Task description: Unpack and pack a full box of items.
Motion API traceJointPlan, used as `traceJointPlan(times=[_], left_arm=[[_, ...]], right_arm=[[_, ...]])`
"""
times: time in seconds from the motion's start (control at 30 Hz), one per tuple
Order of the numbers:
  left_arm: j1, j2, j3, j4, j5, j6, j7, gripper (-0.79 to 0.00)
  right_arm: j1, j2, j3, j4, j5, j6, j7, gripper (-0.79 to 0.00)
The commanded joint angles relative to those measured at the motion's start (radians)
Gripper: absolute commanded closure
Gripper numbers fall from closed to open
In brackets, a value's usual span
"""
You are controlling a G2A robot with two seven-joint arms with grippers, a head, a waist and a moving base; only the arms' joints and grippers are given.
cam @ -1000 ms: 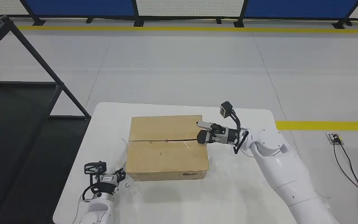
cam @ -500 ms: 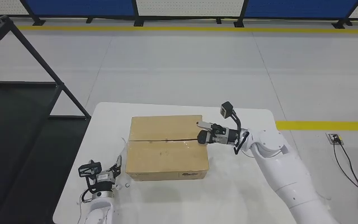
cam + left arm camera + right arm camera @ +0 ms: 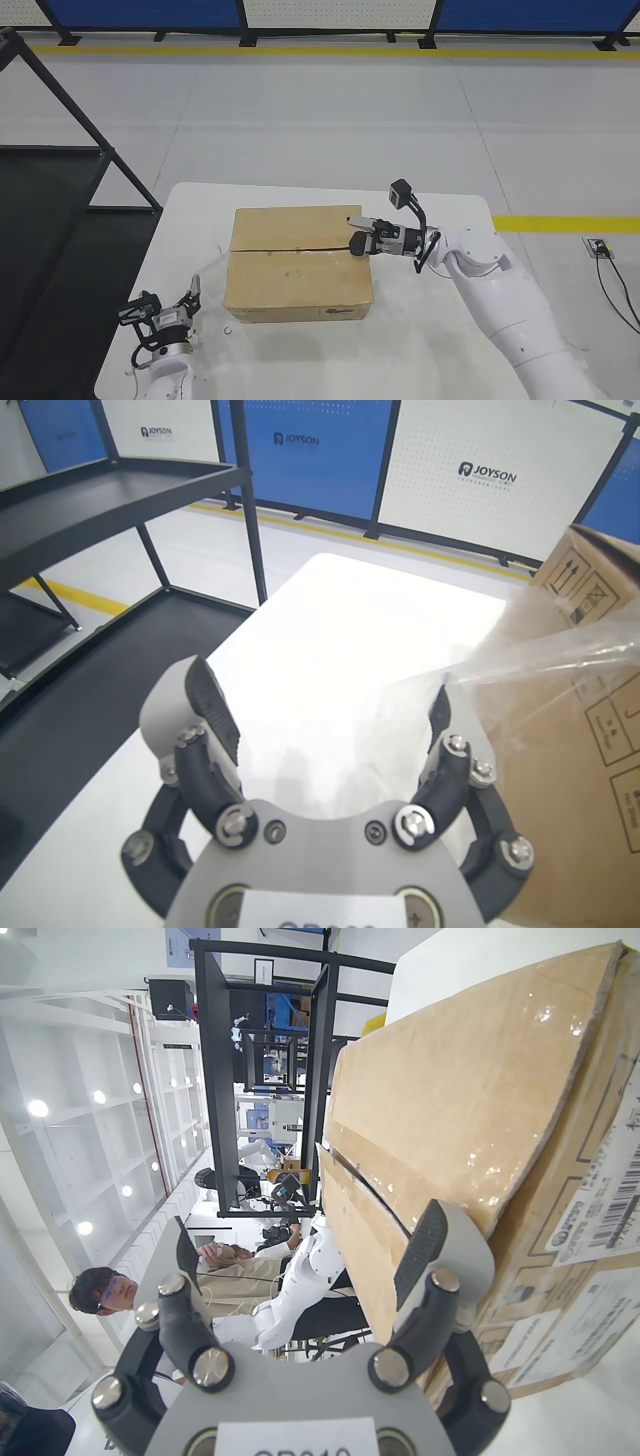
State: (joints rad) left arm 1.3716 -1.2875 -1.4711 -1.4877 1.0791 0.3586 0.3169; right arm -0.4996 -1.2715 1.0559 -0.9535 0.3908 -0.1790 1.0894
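Note:
A closed brown cardboard box [image 3: 298, 262] stands in the middle of the white table [image 3: 430, 340]. Its top flaps meet at a seam that gapes a little. My right gripper [image 3: 356, 235] is open at the box's right end; one finger [image 3: 425, 1248] rests on the box [image 3: 450, 1093] top by the seam, the other is up in the air above the box. My left gripper [image 3: 160, 315] is open near the table's front left, apart from the box [image 3: 575, 725]. A strip of clear tape [image 3: 540, 650] stretches from one fingertip [image 3: 440, 707] to the box's left side, at the end of the seam.
A black metal shelf rack [image 3: 50, 200] stands just left of the table, close to my left arm, and shows as black shelves [image 3: 100, 500] in the left wrist view. Bare table lies in front of and to the right of the box.
My left gripper has drawn away from the box's front left corner toward the table's left edge, and the clear tape strip has stretched out behind it. The right gripper has barely shifted.

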Motion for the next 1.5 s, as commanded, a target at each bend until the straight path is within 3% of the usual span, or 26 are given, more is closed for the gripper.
traceJointPlan(times=[0.0,0.5,1.07,1.47], left_arm=[[-0.007,-0.004,0.001,0.006,-0.014,0.011,0.011,-0.785],[-0.031,-0.03,0.024,-0.012,-0.038,0.035,0.118,-0.785],[-0.081,-0.059,0.025,0.007,-0.108,0.112,0.084,-0.785],[-0.086,-0.084,0.023,-0.088,-0.24,0.113,0.101,-0.785]], right_arm=[[-0.002,0.0,0.0,0.0,0.0,-0.002,0.0,-0.785],[0.001,-0.016,-0.04,-0.011,0.008,-0.005,-0.015,-0.785],[0.032,-0.036,-0.07,0.037,0.018,-0.025,-0.003,-0.785],[0.034,-0.038,-0.066,0.054,0.019,-0.038,0.008,-0.785]])
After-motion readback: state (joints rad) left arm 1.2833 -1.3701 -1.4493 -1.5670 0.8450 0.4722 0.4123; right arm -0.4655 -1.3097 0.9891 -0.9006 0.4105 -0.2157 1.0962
